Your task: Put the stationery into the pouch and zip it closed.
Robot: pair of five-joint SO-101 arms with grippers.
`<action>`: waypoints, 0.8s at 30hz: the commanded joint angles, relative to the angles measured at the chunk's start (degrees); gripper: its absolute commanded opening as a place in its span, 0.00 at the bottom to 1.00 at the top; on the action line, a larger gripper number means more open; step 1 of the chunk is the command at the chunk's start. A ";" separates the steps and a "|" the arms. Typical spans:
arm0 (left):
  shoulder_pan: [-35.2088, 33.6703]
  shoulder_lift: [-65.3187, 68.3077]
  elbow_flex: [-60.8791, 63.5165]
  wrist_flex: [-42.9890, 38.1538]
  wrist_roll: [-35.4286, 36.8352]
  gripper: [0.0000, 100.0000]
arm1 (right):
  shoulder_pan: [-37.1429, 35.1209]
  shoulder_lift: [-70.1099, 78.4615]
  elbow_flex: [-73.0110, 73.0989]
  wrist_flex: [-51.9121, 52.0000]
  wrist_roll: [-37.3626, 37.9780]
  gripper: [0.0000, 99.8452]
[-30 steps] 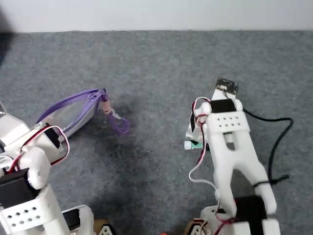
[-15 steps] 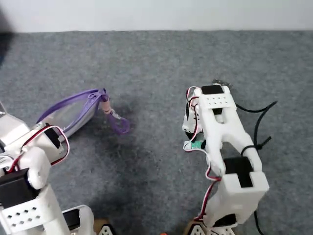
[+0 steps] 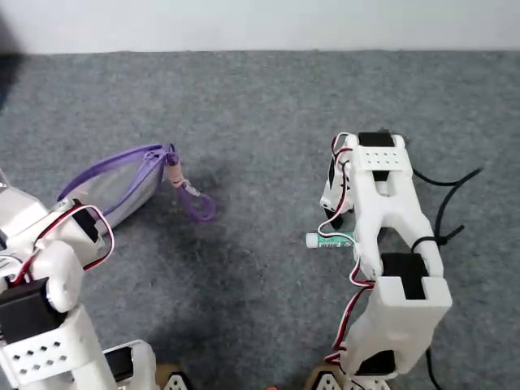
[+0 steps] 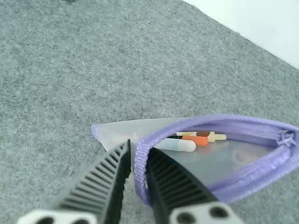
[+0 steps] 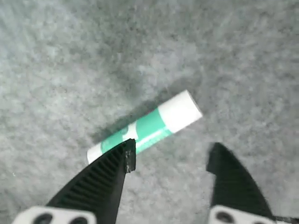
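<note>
Purple-zip pouch (image 3: 122,188) pinched at left, glue stick (image 3: 329,240) under right arm

Grey felt table (image 3: 244,106), two white arms side by side. Pouch is held up by its rim over the left part of the table, clear body, purple zip open along its whole top edge. Zip pull with a looped purple strap (image 3: 195,203) trails off the pouch end nearest the table centre.

Left gripper (image 4: 138,151): black ribbed jaws pressed nearly together, pinching the purple zip rim at the pouch's (image 4: 224,158) corner. Inside the pouch, seen through the opening: a white pen (image 4: 175,145) and an orange-tipped pen (image 4: 195,139), lying side by side along its length. In the high view the left arm (image 3: 49,276) sits at the near left corner, its tip over the pouch's near end.

Right gripper (image 5: 173,154): jaws spread wide, hanging just above the glue stick (image 5: 145,126). Stick is green in the middle, white at both ends, lying flat on the felt, well apart from the pouch. One jaw tip overlaps the stick's green part; the other stands off to the side over bare felt. Contact with the stick can't be told. In the high view the right arm (image 3: 390,211) covers part of the stick, the white end poking out toward the pouch side. Black cable (image 3: 455,211) loops beside that arm.
</note>
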 commanded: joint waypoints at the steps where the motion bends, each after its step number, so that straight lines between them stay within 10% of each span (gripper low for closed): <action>1: 0.44 1.67 0.84 -0.79 -0.35 0.01 | -1.10 -0.31 -2.64 1.01 -1.32 0.27; 24: 0.26 1.23 0.75 -0.62 -0.35 0.01 | 3.74 6.02 -2.90 -6.11 0.18 0.01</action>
